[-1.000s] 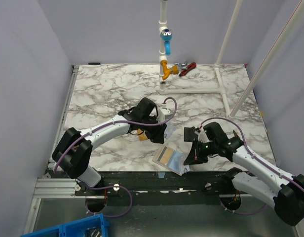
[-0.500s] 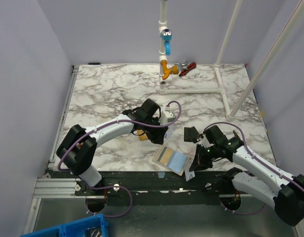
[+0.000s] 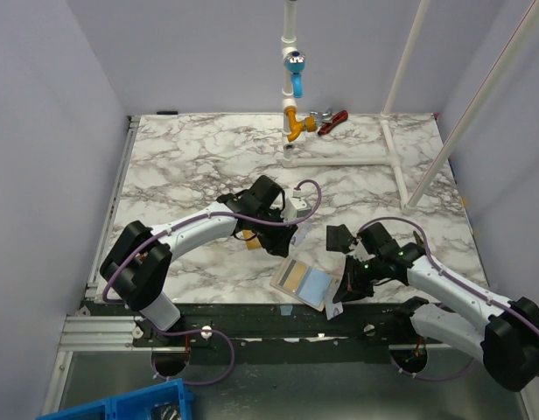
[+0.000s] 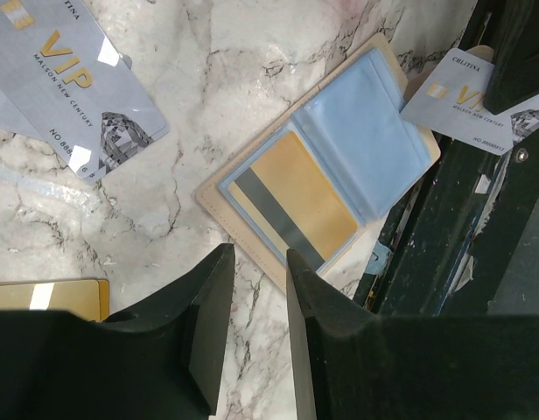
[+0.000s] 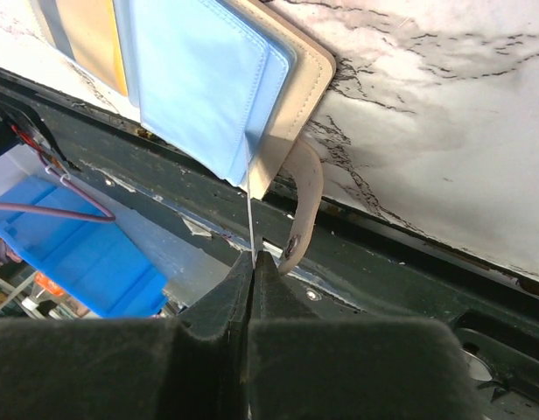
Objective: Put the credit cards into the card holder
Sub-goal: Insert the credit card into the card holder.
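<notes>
The card holder [image 3: 303, 282] lies open near the table's front edge, beige outside and light blue inside [image 4: 361, 131]. A gold card with a dark stripe [image 4: 291, 206] sits in its left pocket. My right gripper [image 3: 342, 293] is shut on a silver VIP card [image 4: 466, 101], seen edge-on in the right wrist view [image 5: 250, 223], at the holder's right edge [image 5: 287, 105] by the snap tab [image 5: 306, 197]. My left gripper [image 4: 258, 262] is slightly open and empty, above the marble left of the holder. Another silver VIP card [image 4: 77, 79] and a gold card [image 4: 46, 297] lie on the table.
The dark front rail [image 4: 444, 262] runs just past the holder. A pipe fitting with a blue valve [image 3: 293, 66], a red-handled tool [image 3: 335, 118] and white pipes [image 3: 348, 159] stand at the back. A blue bin [image 3: 121, 404] sits below the table.
My right gripper has carried the silver card down toward the front edge and in to the holder's right side. My left gripper shifted slightly right, then held still.
</notes>
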You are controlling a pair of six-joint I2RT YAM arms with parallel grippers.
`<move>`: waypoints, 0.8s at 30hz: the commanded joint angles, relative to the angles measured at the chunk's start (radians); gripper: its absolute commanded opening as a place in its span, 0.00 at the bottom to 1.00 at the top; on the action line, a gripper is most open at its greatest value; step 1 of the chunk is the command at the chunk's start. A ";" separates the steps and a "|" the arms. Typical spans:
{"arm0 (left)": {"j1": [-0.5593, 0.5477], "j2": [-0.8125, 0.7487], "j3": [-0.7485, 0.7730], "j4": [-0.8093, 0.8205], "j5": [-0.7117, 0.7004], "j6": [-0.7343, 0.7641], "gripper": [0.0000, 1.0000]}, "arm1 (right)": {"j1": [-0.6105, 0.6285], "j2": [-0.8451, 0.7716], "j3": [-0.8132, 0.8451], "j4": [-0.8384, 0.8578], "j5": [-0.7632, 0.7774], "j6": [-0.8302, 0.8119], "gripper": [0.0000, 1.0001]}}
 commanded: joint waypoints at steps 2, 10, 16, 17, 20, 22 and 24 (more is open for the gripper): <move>-0.004 0.000 0.034 -0.015 -0.003 0.012 0.31 | -0.006 0.013 -0.018 0.038 0.002 0.002 0.01; -0.005 -0.003 0.031 -0.020 -0.001 0.014 0.31 | -0.006 0.027 -0.016 0.076 -0.016 0.004 0.01; -0.004 -0.004 0.040 -0.029 -0.006 0.018 0.30 | -0.006 0.037 -0.047 0.145 -0.041 0.025 0.01; -0.004 -0.005 0.044 -0.032 -0.005 0.018 0.30 | -0.007 0.043 -0.053 0.150 -0.042 0.027 0.01; -0.004 -0.010 0.045 -0.034 -0.004 0.018 0.30 | -0.006 0.047 -0.051 0.128 -0.026 0.015 0.01; -0.004 -0.012 0.045 -0.033 -0.004 0.020 0.30 | -0.006 0.042 -0.050 0.133 -0.023 0.013 0.01; -0.004 -0.013 0.048 -0.035 -0.005 0.020 0.30 | -0.007 0.045 -0.051 0.161 -0.034 0.021 0.01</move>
